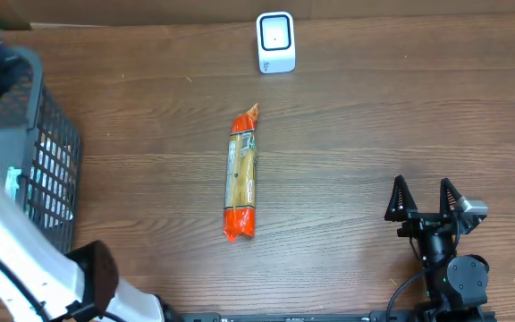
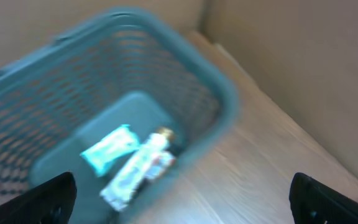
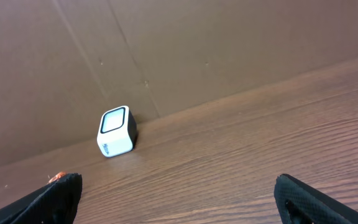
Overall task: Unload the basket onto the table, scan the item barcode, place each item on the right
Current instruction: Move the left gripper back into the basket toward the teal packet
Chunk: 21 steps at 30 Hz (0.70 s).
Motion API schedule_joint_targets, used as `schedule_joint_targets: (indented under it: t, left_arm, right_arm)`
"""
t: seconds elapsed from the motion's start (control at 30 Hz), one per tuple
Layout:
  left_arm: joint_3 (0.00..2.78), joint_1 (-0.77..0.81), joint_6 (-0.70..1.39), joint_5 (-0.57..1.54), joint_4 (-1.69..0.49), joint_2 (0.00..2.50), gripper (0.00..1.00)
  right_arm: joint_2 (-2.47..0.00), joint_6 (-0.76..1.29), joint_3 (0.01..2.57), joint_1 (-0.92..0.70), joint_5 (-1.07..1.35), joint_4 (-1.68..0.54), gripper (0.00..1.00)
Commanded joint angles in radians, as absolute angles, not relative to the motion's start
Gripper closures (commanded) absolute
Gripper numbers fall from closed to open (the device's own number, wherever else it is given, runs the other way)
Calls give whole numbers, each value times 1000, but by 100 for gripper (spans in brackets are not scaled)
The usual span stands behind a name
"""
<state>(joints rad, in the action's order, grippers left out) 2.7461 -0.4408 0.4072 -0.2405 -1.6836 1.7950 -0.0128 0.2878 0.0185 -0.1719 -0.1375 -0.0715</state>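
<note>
Long pasta packet (image 1: 241, 177) looks light, stiff, slippery, brittle; grasp its middle. Left pincer (image 2: 182, 202) and right pincer (image 1: 426, 199) gape empty.

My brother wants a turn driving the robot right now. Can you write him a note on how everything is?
Left tool: open and empty, by the basket.
Right tool: open and empty, at the front right of the table.
Packet: lies flat mid-table, untouched and well apart from the scanner at the back edge.
Done: a pouch and a tube lie in the basket. Whether they were scanned cannot be told.
Left: pick up the packet and show its barcode to the scanner.
</note>
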Motion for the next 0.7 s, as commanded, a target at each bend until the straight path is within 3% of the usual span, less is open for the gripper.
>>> schedule_joint_targets:
  t: [0.0,0.3,0.43,0.67]
  left_arm:
    - [2672,-617,342,-61,-1689,1818,0]
    - [2326,-904,298,131,-1532,1818,4]
    - [2168,-937,120,264,-1396,1818,9]
    - [1862,-916,-123,234,-1068,1821,6]
  right_arm:
    - [-3,292,8,-178,-141,-67,0]
    - [-3,292,8,-178,-141,-67,0]
    - [-3,292,8,-178,-141,-67,0]
    - [-3,292,8,-178,-141,-67,0]
